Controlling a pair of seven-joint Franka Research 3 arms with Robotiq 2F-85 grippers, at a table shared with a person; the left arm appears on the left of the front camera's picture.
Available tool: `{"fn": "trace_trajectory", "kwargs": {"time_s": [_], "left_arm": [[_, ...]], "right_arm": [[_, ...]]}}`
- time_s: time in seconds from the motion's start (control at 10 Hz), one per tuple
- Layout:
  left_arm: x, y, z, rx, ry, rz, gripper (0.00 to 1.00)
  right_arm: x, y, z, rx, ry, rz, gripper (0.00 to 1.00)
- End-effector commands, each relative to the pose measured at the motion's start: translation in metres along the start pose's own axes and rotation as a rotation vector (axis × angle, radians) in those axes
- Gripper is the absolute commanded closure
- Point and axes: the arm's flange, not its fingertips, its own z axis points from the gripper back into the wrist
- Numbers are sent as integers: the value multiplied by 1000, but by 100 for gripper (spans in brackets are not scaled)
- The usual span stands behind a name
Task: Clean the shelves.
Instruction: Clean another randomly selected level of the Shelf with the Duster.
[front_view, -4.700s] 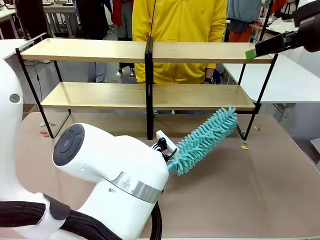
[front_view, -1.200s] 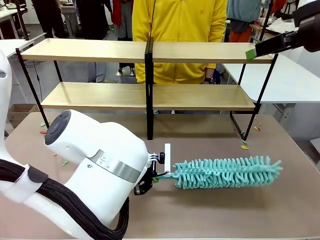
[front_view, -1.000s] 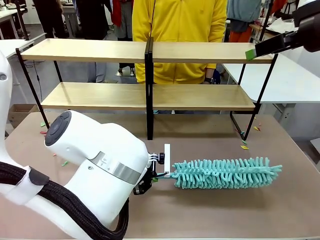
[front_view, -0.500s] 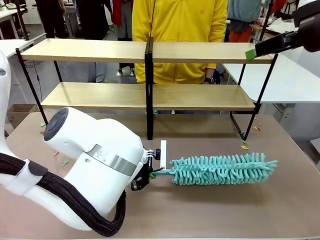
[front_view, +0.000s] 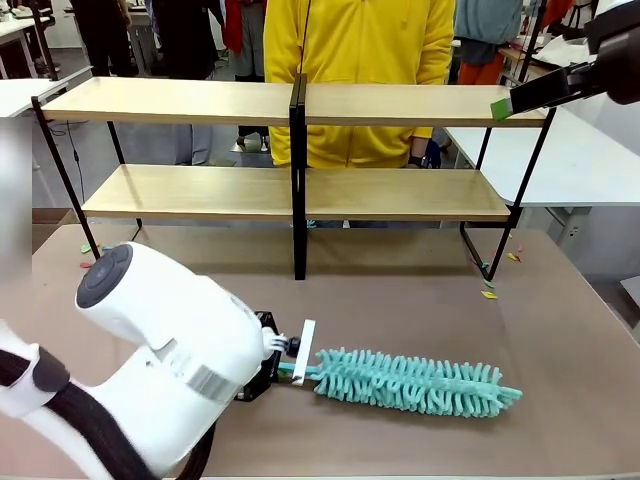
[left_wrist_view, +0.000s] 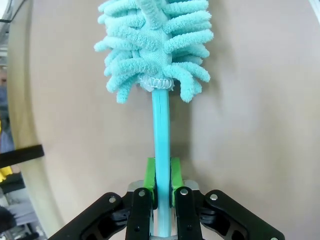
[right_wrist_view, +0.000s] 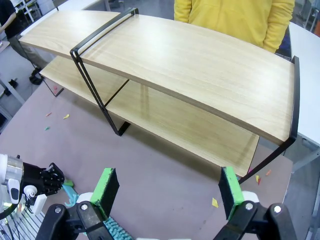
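The shelves (front_view: 300, 105) (right_wrist_view: 190, 65) stand across the far half of the brown table, two light-wood boards on a black frame with a centre post. A teal fluffy duster (front_view: 410, 382) (left_wrist_view: 155, 40) lies low over the table in front of them, its head pointing right. My left gripper (front_view: 283, 372) (left_wrist_view: 161, 175) is shut on the duster's teal handle, green pads pressed to both sides. My right gripper (front_view: 503, 107) (right_wrist_view: 168, 189) hovers high beside the top shelf's right end, open with nothing between its pads.
A person in a yellow top (front_view: 350, 60) stands behind the shelves. Small coloured paper scraps lie on the table near the left frame leg (front_view: 92, 262) and the right one (front_view: 490, 294) (right_wrist_view: 215, 202). A white table (front_view: 590, 160) stands to the right.
The duster has come down from in front of the lower shelf's right end. Over the last second my left arm drew it back, leftward and lower. The right gripper stayed still.
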Motion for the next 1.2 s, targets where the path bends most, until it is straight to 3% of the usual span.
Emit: {"fn": "trace_trajectory", "kwargs": {"time_s": [0.0, 0.2, 0.5, 0.7, 0.9, 1.1], "left_arm": [[-4, 79, 63, 44, 163, -76, 87], [-27, 95, 81, 188, 243, -56, 87], [-58, 115, 112, 287, 402, 33, 87], [-62, 107, 133, 262, 495, 38, 87], [-49, 84, 158, 178, 461, 3, 87], [-40, 68, 198, 250, 535, 24, 87]], "right_arm": [[1, -1, 0, 1, 0, 0, 0], [1, -1, 0, 1, 0, 0, 0], [1, -1, 0, 1, 0, 0, 0], [1, -1, 0, 1, 0, 0, 0], [1, -1, 0, 1, 0, 0, 0], [1, -1, 0, 1, 0, 0, 0]]}}
